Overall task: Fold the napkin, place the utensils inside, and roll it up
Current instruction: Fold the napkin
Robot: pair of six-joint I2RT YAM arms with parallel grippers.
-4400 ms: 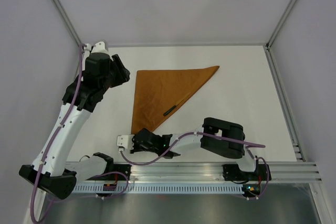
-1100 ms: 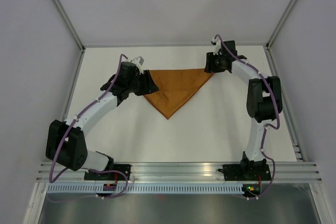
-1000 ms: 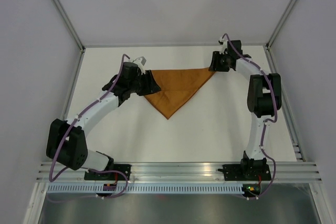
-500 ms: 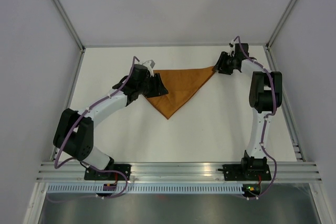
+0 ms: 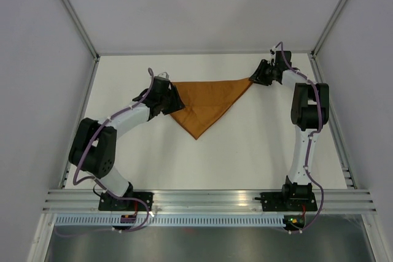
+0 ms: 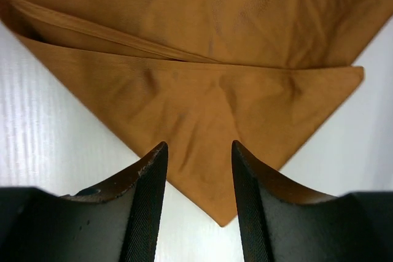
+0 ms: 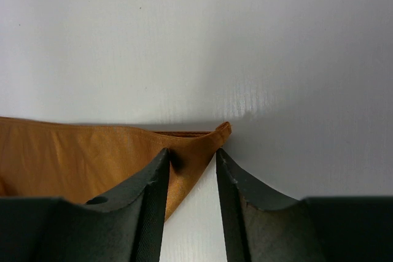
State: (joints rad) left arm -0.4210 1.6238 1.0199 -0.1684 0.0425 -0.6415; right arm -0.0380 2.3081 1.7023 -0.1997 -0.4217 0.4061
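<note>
Your napkin [image 5: 206,101] lies on the white bench [image 5: 245,151], folded into a triangle. Its long straight edge runs along the far side and its point faces the arm bases. Your left end effector [image 6: 198,146] is hovering above the left part of that triangle. Its jaws stand apart, and the layered cloth lies flat on the bench below them, with a fold line crossing just beyond the tips. Your right end effector [image 7: 191,151] is at the opposite, right-hand corner. Its jaws are also parted, and the very tip of the cloth curls up slightly between them. From the wrist views you probably have no real pinch on either corner, though I cannot tell whether the right jaws' inner faces are brushing the fabric. Both arms reach far out across the bench, one to each end of the long edge.
</note>
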